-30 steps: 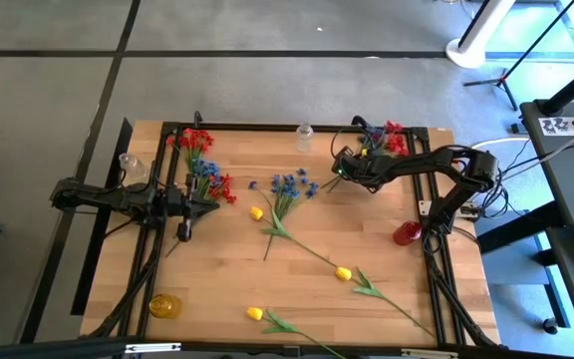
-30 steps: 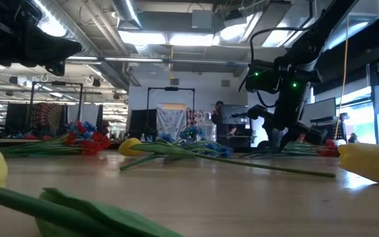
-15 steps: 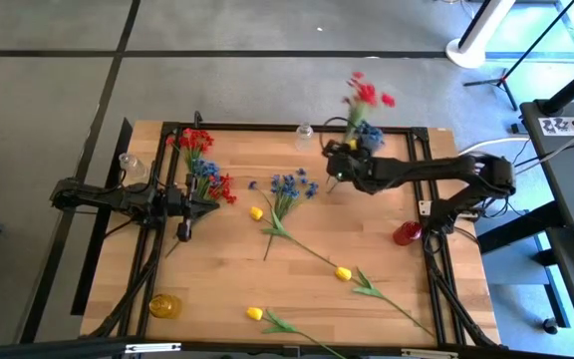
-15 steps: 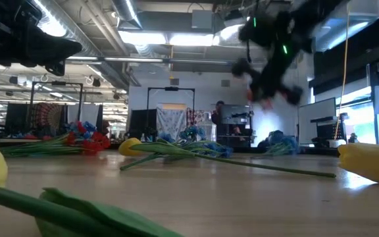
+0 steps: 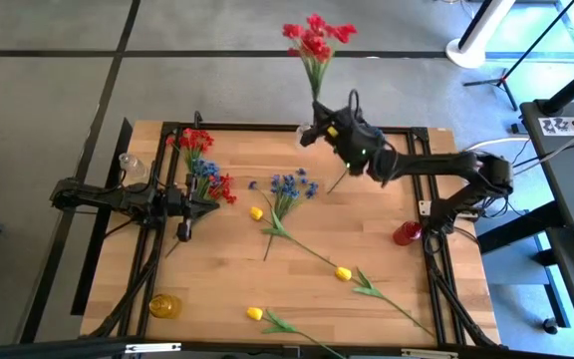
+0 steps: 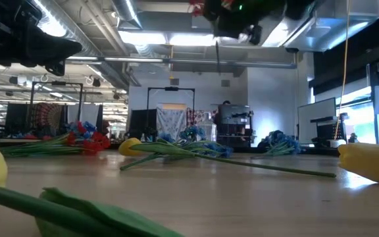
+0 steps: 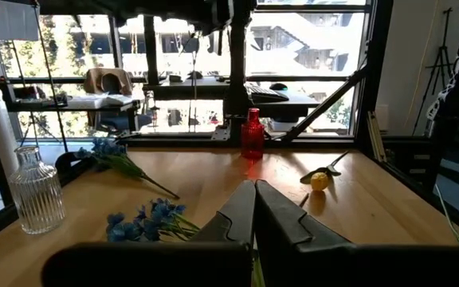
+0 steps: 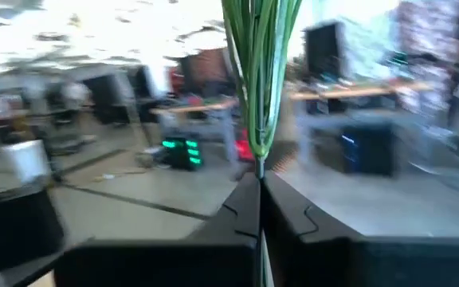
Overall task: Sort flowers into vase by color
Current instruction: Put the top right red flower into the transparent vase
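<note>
The left gripper (image 5: 185, 206) is being kept low at the left side of the table (image 5: 227, 299), its fingers pressed together on nothing visible. A mixed bunch of red and blue flowers (image 5: 203, 170) is lying just ahead of it, and a clear glass bottle (image 7: 36, 191) is standing off to one side.

A blue bunch (image 5: 287, 187) is lying between the two grippers, its stem running toward the near edge, with yellow buds (image 5: 343, 272) beyond.

The right gripper (image 5: 319, 118) is being held high over the far edge, clamped narrowly on the stem of a red bunch (image 5: 316, 40). The stem is rising straight out from the fingertips, blooms uppermost. A small clear vase (image 5: 305, 132) is standing almost directly under this gripper; a red vase (image 5: 406, 233) is sitting well apart, back along the arm. The stem end is already pointing downward for insertion. Nothing is seen obstructing either vase.
</note>
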### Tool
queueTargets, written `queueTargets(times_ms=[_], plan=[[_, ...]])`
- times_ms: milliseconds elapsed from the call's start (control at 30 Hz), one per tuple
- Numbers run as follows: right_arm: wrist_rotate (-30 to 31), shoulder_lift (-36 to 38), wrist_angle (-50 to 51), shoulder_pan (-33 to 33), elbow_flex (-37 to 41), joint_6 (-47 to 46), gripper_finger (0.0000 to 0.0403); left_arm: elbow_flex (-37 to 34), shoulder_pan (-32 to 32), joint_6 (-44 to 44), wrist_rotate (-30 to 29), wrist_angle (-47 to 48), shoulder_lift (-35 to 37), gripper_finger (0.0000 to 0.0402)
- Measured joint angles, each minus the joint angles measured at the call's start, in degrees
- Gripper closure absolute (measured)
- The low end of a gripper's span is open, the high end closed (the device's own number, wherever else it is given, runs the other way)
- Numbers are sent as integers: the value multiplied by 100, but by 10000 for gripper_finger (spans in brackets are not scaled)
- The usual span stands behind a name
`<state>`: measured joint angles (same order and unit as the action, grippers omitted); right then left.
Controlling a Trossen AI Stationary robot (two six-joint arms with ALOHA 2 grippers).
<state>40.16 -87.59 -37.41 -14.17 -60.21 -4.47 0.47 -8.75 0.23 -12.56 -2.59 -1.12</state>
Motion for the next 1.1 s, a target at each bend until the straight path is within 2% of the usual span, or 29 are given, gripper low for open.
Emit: queueTargets(times_ms=[167,333,533,1100], plan=[[-1641,-602,-1653,-879,429,347,400,-1,0,-1,1,0,-1,399],[-2537,-1398,-3010,-1437,580,118,401,0,0,-2,0,0,0,399],[-2738,-2034,-3823,-1614,580,112,401,0,0,0,0,0,-1,399],[-2827,-2070,-3454,-1622,578,633,398,-1,0,0,0,0,-1,399]])
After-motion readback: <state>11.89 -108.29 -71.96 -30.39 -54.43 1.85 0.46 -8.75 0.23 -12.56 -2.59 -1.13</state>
